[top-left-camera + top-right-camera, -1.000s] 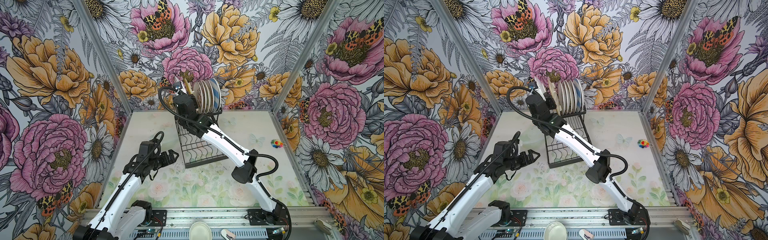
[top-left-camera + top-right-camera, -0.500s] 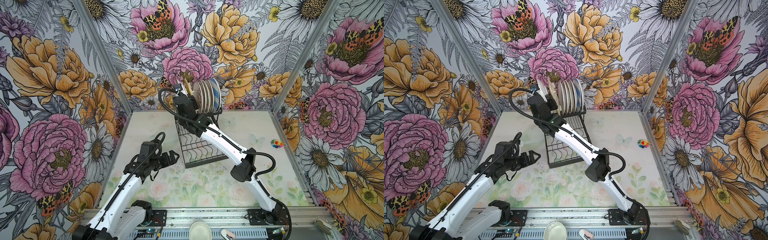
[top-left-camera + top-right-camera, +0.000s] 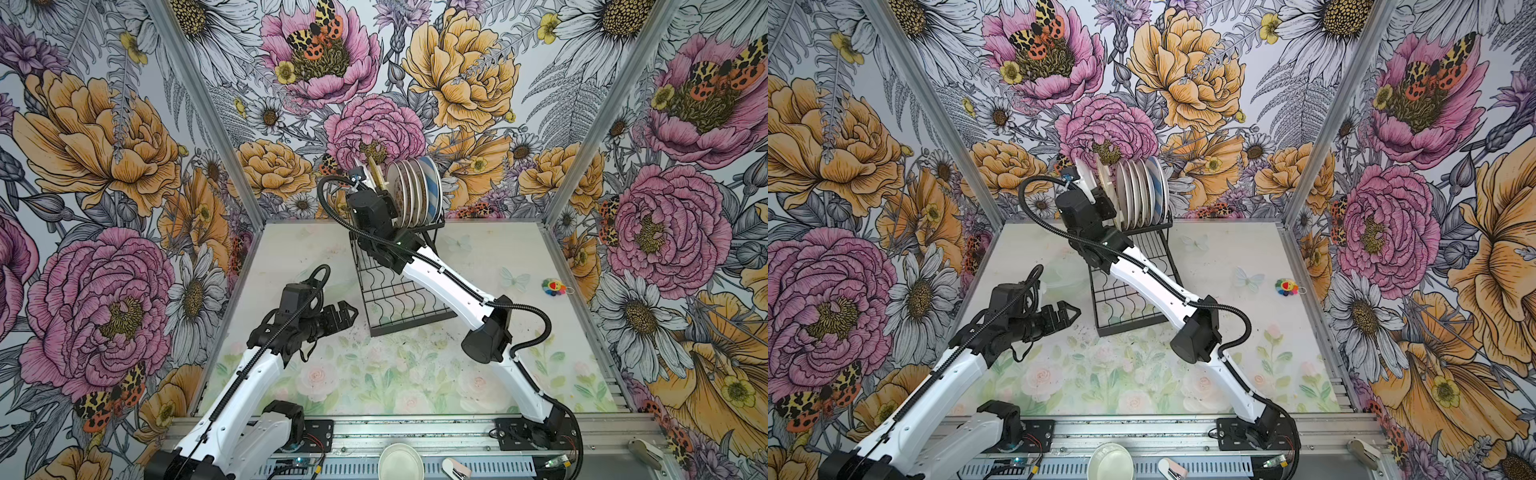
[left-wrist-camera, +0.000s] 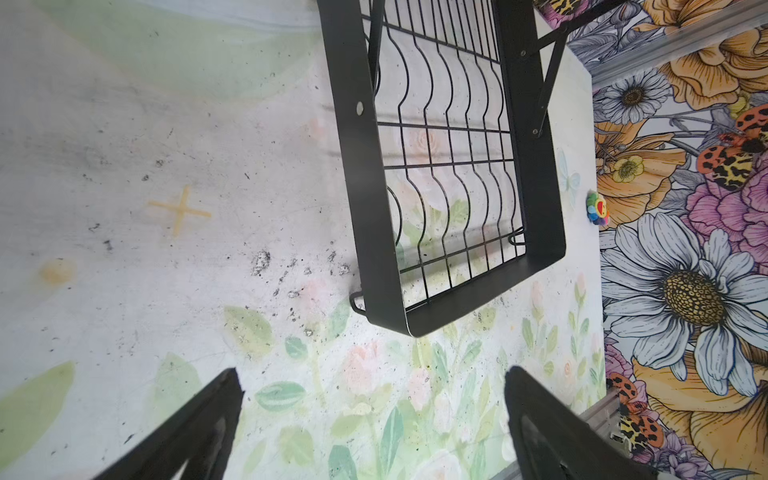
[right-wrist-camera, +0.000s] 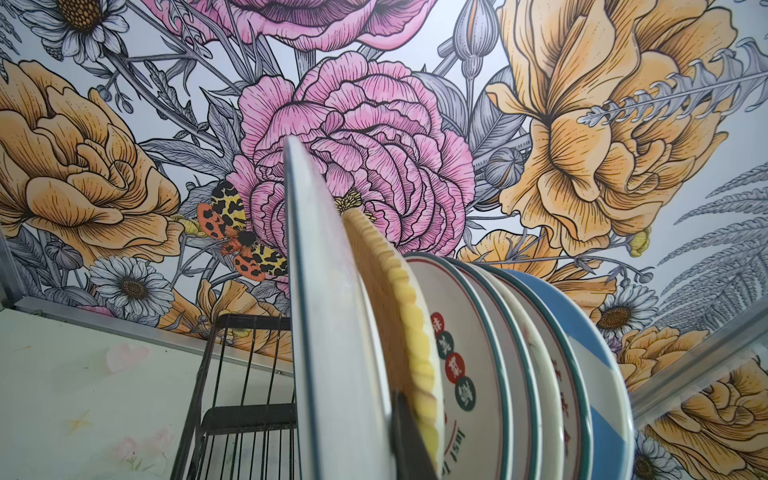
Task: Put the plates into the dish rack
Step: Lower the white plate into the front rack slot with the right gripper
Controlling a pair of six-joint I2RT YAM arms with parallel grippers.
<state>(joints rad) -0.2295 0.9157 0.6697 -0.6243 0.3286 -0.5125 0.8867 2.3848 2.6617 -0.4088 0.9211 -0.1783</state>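
Several round dinner plates (image 3: 415, 191) are stood on edge in the raised tier of the black wire dish rack (image 3: 401, 299). A white teal-edged round plate (image 5: 332, 353) is pinched in the closed right gripper (image 5: 390, 419), hard against the yellow woven square tray (image 5: 390, 291). The left gripper (image 3: 343, 316) is spread wide and empty, beside the lower tier. Risk: if released off-slot, the plate could tip and the row could be knocked.

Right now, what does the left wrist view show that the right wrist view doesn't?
Only left wrist: the wavy lower tier, a colourful toy, and the open left pincer. Only right wrist: plates standing on edge, the yellow tray among them, and the right pincer shut on the end plate. Both: the black rack, the table and the floral wall.
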